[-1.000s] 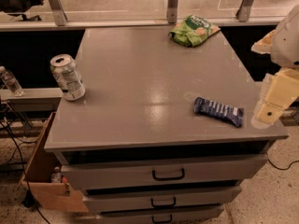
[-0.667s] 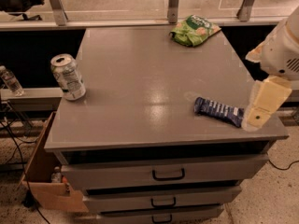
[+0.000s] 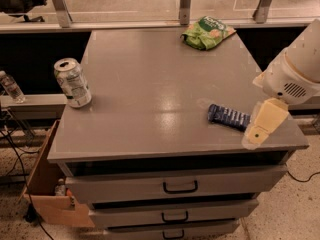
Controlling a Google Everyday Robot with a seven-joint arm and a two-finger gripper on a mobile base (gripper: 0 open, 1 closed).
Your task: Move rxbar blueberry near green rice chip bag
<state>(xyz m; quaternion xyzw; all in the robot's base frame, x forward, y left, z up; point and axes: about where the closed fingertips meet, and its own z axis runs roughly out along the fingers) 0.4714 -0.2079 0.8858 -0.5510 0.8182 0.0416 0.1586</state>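
The rxbar blueberry (image 3: 228,116), a flat dark blue bar with pale lettering, lies on the grey cabinet top (image 3: 150,84) near the front right corner. The green rice chip bag (image 3: 207,32) lies at the far edge of the top, right of centre. My gripper (image 3: 261,128) comes in from the right. Its cream finger (image 3: 265,121) hangs over the right end of the bar and hides that end. The bar is flat on the top.
A silver drink can (image 3: 73,82) stands upright near the left edge. The cabinet has drawers with black handles (image 3: 180,187) in front. A cardboard box (image 3: 47,189) sits on the floor at the lower left. A rail (image 3: 150,23) runs behind the cabinet.
My arm and gripper have moved down and slightly left, to over the right end of the bar. The bar, the bag and the can have not moved.
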